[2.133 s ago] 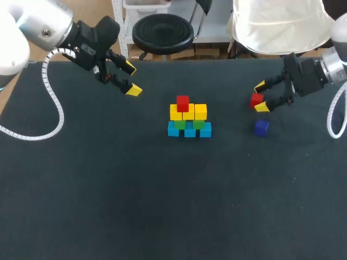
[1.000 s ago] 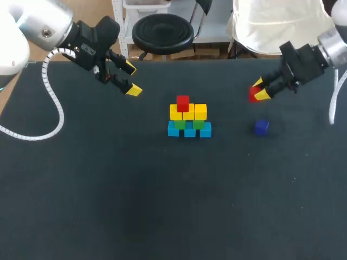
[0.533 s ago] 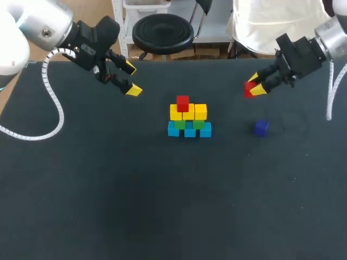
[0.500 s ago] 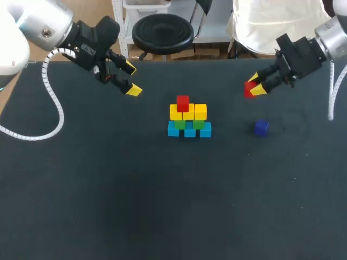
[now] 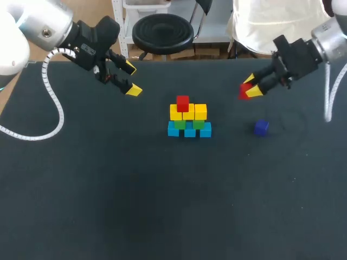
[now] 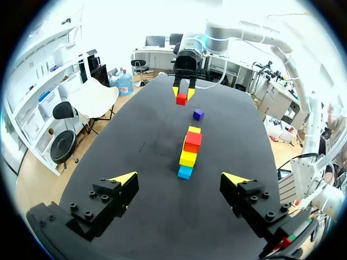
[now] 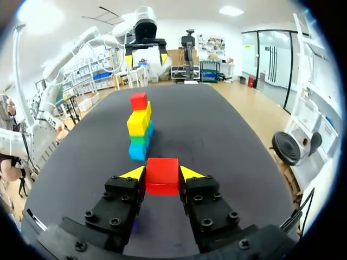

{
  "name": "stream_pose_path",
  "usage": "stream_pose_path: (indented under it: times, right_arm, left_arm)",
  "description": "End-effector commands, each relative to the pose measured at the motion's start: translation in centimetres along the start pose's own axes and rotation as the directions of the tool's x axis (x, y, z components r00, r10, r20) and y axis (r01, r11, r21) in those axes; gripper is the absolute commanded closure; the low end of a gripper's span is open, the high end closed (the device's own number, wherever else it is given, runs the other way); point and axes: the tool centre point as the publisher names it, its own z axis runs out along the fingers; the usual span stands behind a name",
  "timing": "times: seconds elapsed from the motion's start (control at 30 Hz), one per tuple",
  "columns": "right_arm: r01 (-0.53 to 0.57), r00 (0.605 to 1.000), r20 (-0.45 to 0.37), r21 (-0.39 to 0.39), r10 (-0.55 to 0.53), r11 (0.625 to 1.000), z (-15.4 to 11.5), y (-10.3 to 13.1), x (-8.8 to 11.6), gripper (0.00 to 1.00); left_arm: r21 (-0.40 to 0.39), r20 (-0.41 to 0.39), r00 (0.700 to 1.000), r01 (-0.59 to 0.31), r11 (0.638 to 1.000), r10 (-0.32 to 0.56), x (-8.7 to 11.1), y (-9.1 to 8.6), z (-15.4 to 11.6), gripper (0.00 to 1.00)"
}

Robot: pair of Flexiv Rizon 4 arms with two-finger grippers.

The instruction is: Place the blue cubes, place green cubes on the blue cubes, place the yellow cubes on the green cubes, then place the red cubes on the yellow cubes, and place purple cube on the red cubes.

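Right pincer [image 5: 250, 87], red cube [image 7: 162, 174]: higher, leftward

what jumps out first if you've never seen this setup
The small stack of coloured cubes at the middle of the table: blue row, green, yellow, one red on top. Next, the right gripper, shut on a second red cube in the air right of the stack, near a lone purple cube on the table.

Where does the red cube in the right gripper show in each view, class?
Head view: red cube in right gripper, right of the stack.
Left wrist view: red cube beyond the stack.
Right wrist view: in the gripper, stack ahead.
Shared landmark: the stack.
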Motion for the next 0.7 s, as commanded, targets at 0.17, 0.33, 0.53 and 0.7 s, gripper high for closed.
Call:
stream_pose_path:
  times: [0.17, 0.33, 0.53, 0.7]
  right_arm:
    - [0.035, 0.999, -0.012, 0.038, -0.034, 0.999, 1.1, 2.6, -3.4, 1.00]
    - [0.036, 0.999, -0.042, 0.062, -0.034, 0.997, 1.2, 4.0, -5.4, 1.00]
    - [0.039, 0.999, 0.023, 0.021, -0.040, 0.999, 1.3, 5.5, -7.2, 1.00]
    - [0.035, 0.999, 0.024, 0.002, -0.035, 0.999, 2.3, 6.5, -8.8, 1.00]
  left_arm:
    - [0.000, 0.005, 1.000, -0.003, 1.000, 0.003, 0.1, 0.0, 0.0, 0.00]
    - [0.000, 0.005, 1.000, -0.003, 1.000, 0.003, 0.1, 0.0, 0.0, 0.00]
    - [0.000, 0.005, 1.000, -0.003, 1.000, 0.003, 0.1, 0.0, 0.0, 0.00]
    - [0.000, 0.005, 1.000, -0.003, 1.000, 0.003, 0.1, 0.0, 0.0, 0.00]
